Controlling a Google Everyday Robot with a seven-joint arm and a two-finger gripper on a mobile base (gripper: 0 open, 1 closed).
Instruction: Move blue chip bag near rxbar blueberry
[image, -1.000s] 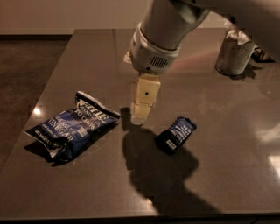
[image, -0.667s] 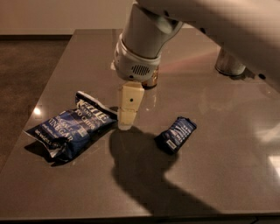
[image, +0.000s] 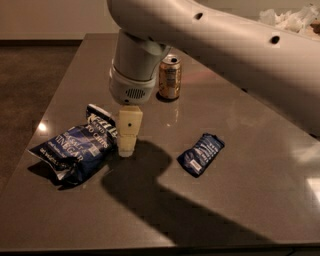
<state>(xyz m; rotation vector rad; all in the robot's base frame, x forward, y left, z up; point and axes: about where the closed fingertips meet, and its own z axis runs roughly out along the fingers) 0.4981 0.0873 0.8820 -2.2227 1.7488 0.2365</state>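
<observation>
view: camera view, the only one on offer
table (image: 240, 200): dark and glossy; it bears every item listed
blue chip bag (image: 75, 147): large and crinkled, lying flat at the table's 8 o'clock, white lettering up
rxbar blueberry (image: 201, 154): small flat dark-blue wrapper at 3 o'clock from the bag, well apart from it
can (image: 170, 76): upright, at 1 o'clock from the gripper, off the likely route
gripper (image: 126, 145): hangs low under the arm (image: 210, 35), its tip just beside the bag's right edge; contact uncertain; whether it is apart or together I cannot tell
step in hand: by my reading, reaching for a hold on the bag, which is not yet near the bar
advice: take the bag by its right edge, pinch a fold of foil firmly since it looks slippery, lift only slightly, carry toward 3 o'clock, and set it down near the bar without covering or nudging it
</observation>
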